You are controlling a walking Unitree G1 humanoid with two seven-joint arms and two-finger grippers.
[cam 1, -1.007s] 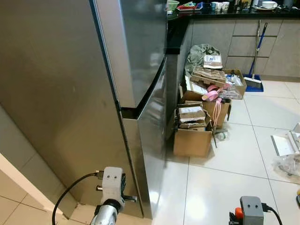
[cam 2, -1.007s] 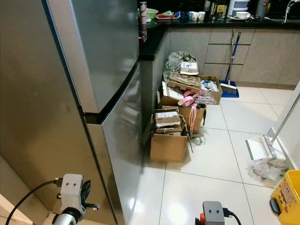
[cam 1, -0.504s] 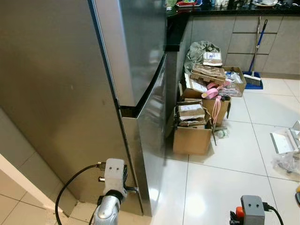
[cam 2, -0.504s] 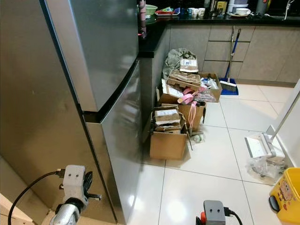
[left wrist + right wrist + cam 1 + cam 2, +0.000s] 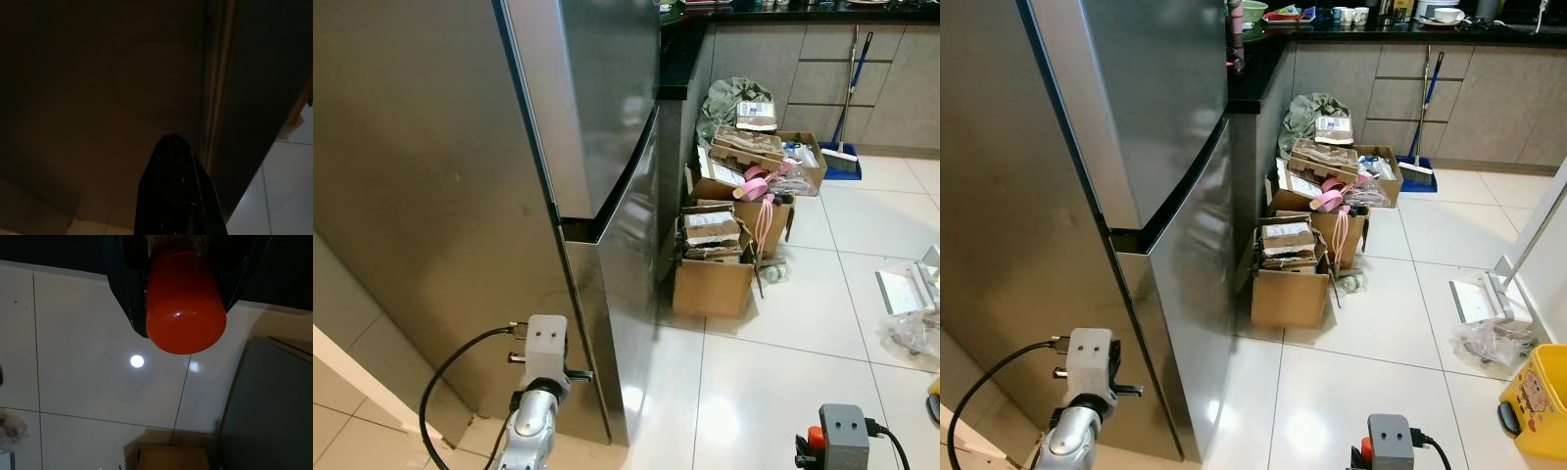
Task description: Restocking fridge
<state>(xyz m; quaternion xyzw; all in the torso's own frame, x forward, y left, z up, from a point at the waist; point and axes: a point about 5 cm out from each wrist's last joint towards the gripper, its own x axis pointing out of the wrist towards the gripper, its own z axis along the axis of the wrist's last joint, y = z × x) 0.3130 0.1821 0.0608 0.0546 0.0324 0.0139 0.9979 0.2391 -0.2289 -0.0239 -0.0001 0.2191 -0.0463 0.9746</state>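
The robot stands at the corner of a tall steel fridge (image 5: 607,127), and both of its doors are closed, so the restocking has not reached the shelves yet. The right gripper (image 5: 183,289) is low at the near right, above the white floor tiles (image 5: 773,392), and its black fingers are closed around a container with an orange lid (image 5: 186,303). I judge this is the item to go into the fridge, and it is kept low and close to the body so that it stays safe while the door gets opened. The left gripper (image 5: 177,191) is at the near left, close to the fridge side and near the seam where the lower door (image 5: 631,294) meets the cabinet. In the left wrist view its fingers look pressed together into one dark tip, with nothing between them. It seems to point at the door edge, probably because this free arm must pull the door. The gap between the upper door (image 5: 1170,98) and the lower door forms a dark slanted groove, which may serve as the handle. Farther on the right, open cardboard boxes (image 5: 715,279) stand on the floor against the cabinets, with a broom (image 5: 842,147) beyond them. A yellow bin (image 5: 1538,401) is at the near right.
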